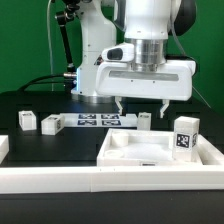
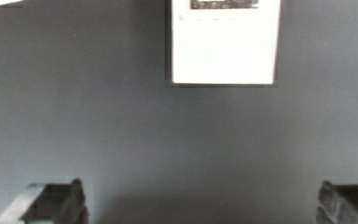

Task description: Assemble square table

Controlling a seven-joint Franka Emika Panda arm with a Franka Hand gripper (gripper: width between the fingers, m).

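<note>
The square tabletop slab (image 1: 140, 152) with a raised rim lies at the front on the exterior view's right. One tagged leg (image 1: 185, 135) stands at its right edge. Two legs (image 1: 26, 121) (image 1: 50, 124) lie at the left and another leg (image 1: 145, 120) lies behind the slab. My gripper (image 1: 142, 105) hangs open and empty above the table, just behind the slab and near that leg. In the wrist view the gripper (image 2: 202, 205) is wide open over bare black table, and a white tagged block (image 2: 224, 45), apparently that leg, lies ahead of the fingers (image 2: 55, 200).
The marker board (image 1: 95, 121) lies flat behind the gripper, between the left legs and the middle leg. A long white border rail (image 1: 90, 180) runs along the front. The robot's base (image 1: 95, 60) stands at the back.
</note>
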